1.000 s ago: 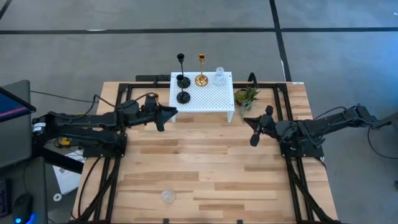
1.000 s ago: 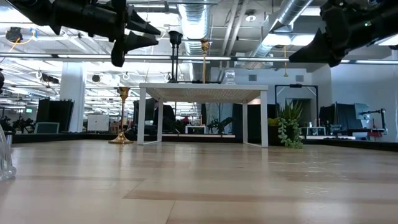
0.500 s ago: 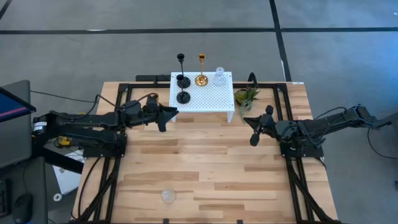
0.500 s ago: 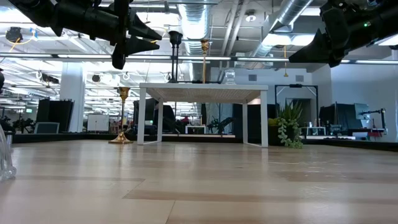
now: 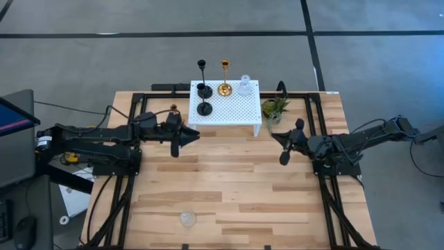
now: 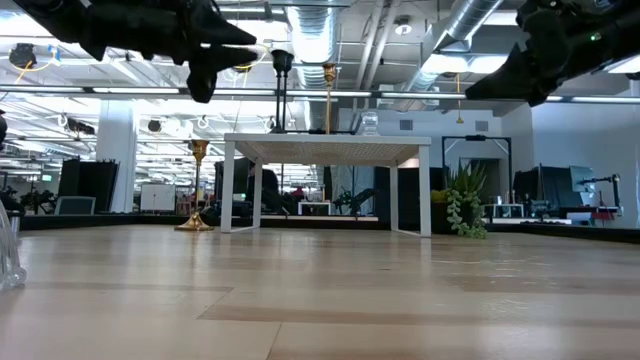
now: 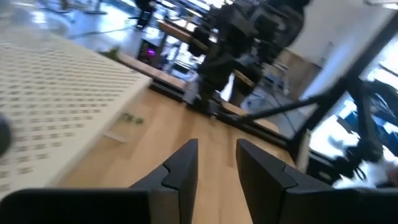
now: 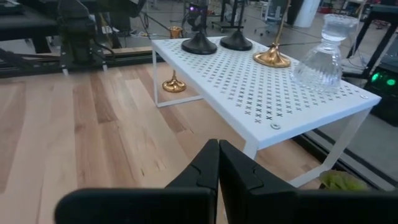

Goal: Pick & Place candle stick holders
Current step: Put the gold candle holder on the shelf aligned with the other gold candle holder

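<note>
A white perforated stand (image 5: 225, 104) stands at the table's far middle. On it stand two black holders (image 5: 205, 109) (image 5: 205, 90), a gold holder (image 5: 224, 89) and a clear glass holder (image 5: 244, 87). A second gold holder (image 5: 173, 108) stands on its base on the table, left of the stand. A second glass holder (image 5: 187, 219) stands near the front edge. My left gripper (image 5: 196, 133) hovers in front of the stand's left end, fingers a little apart (image 7: 216, 168), empty. My right gripper (image 5: 277, 137) hovers in front of the stand's right end, shut (image 8: 219, 163) and empty.
A small green potted plant (image 5: 275, 107) stands right of the stand, close to my right gripper. Black frame rails (image 5: 125, 187) run along both table sides. Bare wood (image 5: 229, 180) lies between the stand and the front edge.
My left gripper has rolled about its own axis and shifted a little toward the table's near edge, staying in front of the stand's left end. None of the holders has moved.
</note>
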You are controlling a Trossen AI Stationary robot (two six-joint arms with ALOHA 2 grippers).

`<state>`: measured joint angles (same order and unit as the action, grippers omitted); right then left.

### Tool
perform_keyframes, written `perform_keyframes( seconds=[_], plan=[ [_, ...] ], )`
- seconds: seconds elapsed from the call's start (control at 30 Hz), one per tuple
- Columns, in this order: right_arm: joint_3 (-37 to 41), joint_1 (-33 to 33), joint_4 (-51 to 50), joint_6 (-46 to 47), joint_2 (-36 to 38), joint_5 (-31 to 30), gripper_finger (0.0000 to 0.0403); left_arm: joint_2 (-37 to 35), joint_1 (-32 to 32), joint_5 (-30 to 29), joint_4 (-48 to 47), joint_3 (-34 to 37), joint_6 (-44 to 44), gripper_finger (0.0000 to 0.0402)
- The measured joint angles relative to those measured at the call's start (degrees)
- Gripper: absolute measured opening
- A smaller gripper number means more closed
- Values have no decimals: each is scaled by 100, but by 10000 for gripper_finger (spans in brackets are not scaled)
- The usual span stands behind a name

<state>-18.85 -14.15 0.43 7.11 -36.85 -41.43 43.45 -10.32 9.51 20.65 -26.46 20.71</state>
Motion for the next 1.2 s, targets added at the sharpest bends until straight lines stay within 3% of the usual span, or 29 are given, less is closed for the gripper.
perform_keyframes(
  seconds=[0.17, 0.33, 0.53, 0.8, 1.07, 1.2],
  plan=[
    [0, -136, -4, 0, -1, 110, 0, -36, 142, 115, -11, -2, -609, 71],
    [0, -314, -20, 33, -1, 151, 0, -39, 253, -274, -301, -4, -844, 11],
    [0, -501, -127, 48, 1, 147, 0, -507, 763, -2050, -1285, -4, -1383, 3],
    [-2, -536, -472, 345, -1, 116, 0, -1625, 1455, -4045, -2983, 2, -1115, 3],
    [-2, -534, -494, 344, -1, 114, 0, -1685, 1514, -5410, -2887, 1114, -478, 3],
    [-2, -534, -497, 308, -1, 111, 0, -1687, 1508, -6114, -2229, 1725, -242, 4]
  ],
)
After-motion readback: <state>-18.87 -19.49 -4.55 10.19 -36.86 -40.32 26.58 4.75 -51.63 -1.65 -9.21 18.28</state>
